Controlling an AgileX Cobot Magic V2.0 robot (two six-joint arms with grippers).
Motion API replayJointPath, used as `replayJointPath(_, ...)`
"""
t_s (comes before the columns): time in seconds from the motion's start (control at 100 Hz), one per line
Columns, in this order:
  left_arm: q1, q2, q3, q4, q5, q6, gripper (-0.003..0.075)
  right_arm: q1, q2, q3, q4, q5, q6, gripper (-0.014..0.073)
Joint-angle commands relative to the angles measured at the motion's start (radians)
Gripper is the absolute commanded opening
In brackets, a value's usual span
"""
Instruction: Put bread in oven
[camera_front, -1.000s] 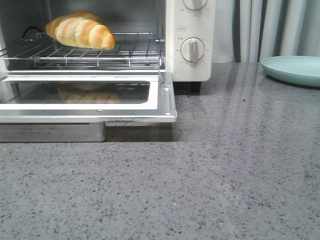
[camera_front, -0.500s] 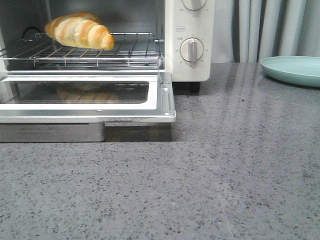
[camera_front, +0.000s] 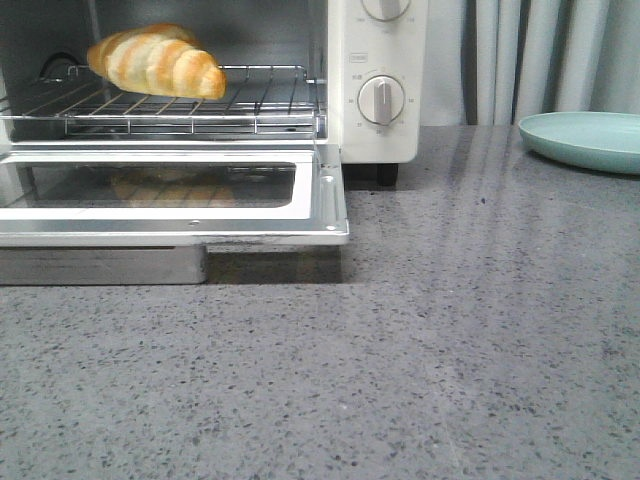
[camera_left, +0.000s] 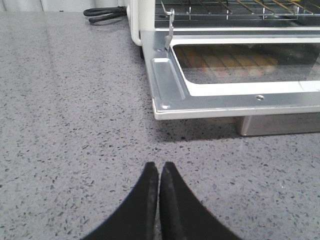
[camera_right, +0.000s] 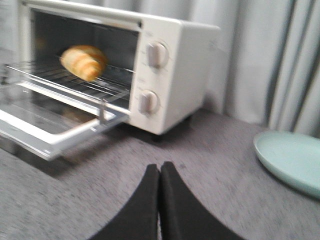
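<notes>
The bread (camera_front: 155, 60), golden-brown with pale stripes, lies on the wire rack (camera_front: 250, 100) inside the cream-white oven (camera_front: 375, 60). The oven's glass door (camera_front: 170, 195) hangs open and flat. The bread also shows in the right wrist view (camera_right: 84, 61). My left gripper (camera_left: 159, 167) is shut and empty over the grey counter, short of the door's corner (camera_left: 165, 105). My right gripper (camera_right: 160, 167) is shut and empty over the counter, back from the oven (camera_right: 170, 75). Neither gripper shows in the front view.
A pale green plate (camera_front: 585, 138) sits on the counter at the back right, also in the right wrist view (camera_right: 290, 160). A metal tray (camera_front: 100, 265) lies under the open door. Grey curtains hang behind. A black cable (camera_left: 102, 14) lies beside the oven.
The front view has shifted slightly: the oven, bread and plate sit a little further left in the picture. The bread stays on the rack.
</notes>
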Motion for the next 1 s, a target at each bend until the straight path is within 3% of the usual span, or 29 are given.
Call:
replayJointPath(0.0,0.004,-0.03,0.025,-0.003,-0.051,-0.009,-0.0021,-0.084,0.016,0.038,0.036,-0.121,-0.004,-0.0069)
replayJointPath(0.17,0.004,-0.03,0.025,-0.003,-0.051,-0.009,-0.0021,-0.204,0.01,0.109,0.183,-0.045,-0.004,-0.0069)
replayJointPath(0.35,0.004,-0.03,0.025,-0.003,-0.051,-0.009,-0.0021,-0.279,-0.039,0.107,0.194,0.132,-0.006,-0.0069)
replayJointPath(0.5,0.004,-0.03,0.025,-0.003,-0.051,-0.009,-0.0021,-0.283,-0.074,0.107,0.194,0.22,-0.011,-0.0069)
replayJointPath(0.99,0.004,-0.03,0.025,-0.003,-0.051,-0.009,-0.0021,-0.283,-0.074,0.107,0.195,0.221,-0.014,-0.0069)
